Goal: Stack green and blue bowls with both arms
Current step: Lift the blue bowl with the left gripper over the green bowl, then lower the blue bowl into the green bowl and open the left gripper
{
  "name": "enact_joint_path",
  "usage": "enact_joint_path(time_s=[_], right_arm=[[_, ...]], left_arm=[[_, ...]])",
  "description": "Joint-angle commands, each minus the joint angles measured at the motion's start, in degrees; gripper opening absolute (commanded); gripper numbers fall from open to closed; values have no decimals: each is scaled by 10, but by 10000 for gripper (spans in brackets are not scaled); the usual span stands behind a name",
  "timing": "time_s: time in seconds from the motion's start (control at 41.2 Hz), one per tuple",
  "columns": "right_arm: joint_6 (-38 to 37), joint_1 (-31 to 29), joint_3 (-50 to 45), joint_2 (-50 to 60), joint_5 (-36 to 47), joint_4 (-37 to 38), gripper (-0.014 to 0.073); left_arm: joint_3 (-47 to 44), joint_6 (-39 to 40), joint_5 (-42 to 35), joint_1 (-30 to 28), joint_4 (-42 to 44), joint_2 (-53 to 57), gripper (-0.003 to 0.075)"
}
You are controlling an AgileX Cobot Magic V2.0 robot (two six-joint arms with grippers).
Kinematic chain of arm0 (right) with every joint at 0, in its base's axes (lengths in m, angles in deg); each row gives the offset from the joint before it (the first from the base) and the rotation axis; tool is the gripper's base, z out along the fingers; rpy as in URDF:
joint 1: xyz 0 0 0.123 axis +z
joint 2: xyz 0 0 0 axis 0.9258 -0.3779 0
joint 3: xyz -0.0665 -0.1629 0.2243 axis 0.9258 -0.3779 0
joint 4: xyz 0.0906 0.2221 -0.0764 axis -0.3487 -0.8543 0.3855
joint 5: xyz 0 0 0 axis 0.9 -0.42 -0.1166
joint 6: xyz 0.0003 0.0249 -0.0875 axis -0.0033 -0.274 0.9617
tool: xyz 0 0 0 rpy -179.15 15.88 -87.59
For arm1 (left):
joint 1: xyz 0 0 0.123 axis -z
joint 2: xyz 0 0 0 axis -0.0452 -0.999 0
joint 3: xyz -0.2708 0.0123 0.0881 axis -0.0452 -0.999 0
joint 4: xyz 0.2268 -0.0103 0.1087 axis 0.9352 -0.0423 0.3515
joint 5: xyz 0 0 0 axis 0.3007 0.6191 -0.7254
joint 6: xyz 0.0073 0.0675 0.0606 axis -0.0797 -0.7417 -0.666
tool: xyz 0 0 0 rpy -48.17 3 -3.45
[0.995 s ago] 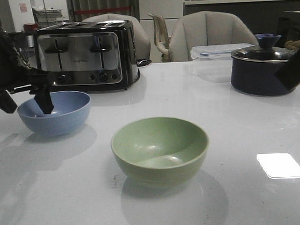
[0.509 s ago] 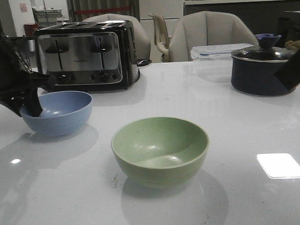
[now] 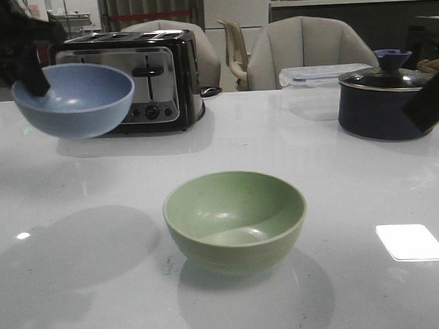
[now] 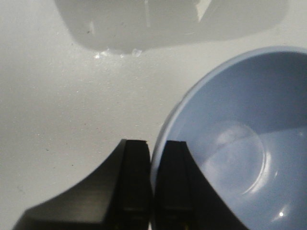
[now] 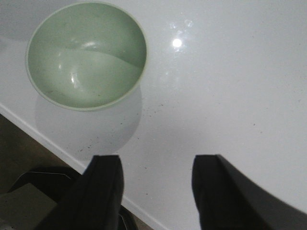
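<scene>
blue bowl (image 3: 74,99) tilted, green bowl (image 3: 234,218) upright

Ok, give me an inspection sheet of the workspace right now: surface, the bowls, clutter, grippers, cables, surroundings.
Surface: white glossy table, light glare patches, a few dark specks.
Job's things: blue bowl held off the table, upright; green bowl resting on the table, empty.
Clutter: toaster, dark lidded pot, clear lidded container.
Grippers: left gripper pinching the blue bowl's rim; right gripper open, holding nothing, apart from the green bowl.
Cables: nothing seen.
Surroundings: beige chairs behind the table.
</scene>
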Motion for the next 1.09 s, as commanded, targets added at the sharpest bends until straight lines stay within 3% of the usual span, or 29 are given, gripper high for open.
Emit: enact_joint_path(time_s=[0.0, 0.218, 0.461, 0.655, 0.898, 0.995, 1.067], right_arm=[[4, 0, 14, 10, 32, 1, 451], [4, 0, 14, 10, 32, 1, 451], [4, 0, 14, 10, 32, 1, 451], [4, 0, 14, 10, 32, 1, 451], [4, 0, 14, 10, 32, 1, 451], [4, 0, 14, 10, 32, 1, 451], [4, 0, 14, 10, 32, 1, 451]], left_arm=[[20, -1, -4, 31, -11, 63, 101], [20, -1, 33, 128, -26, 67, 101], [20, -1, 16, 224, -26, 27, 101], [20, -1, 10, 260, -26, -12, 101], [20, -1, 9, 265, -36, -50, 109], [20, -1, 10, 265, -36, -53, 193], [20, -1, 11, 265, -36, -53, 327]])
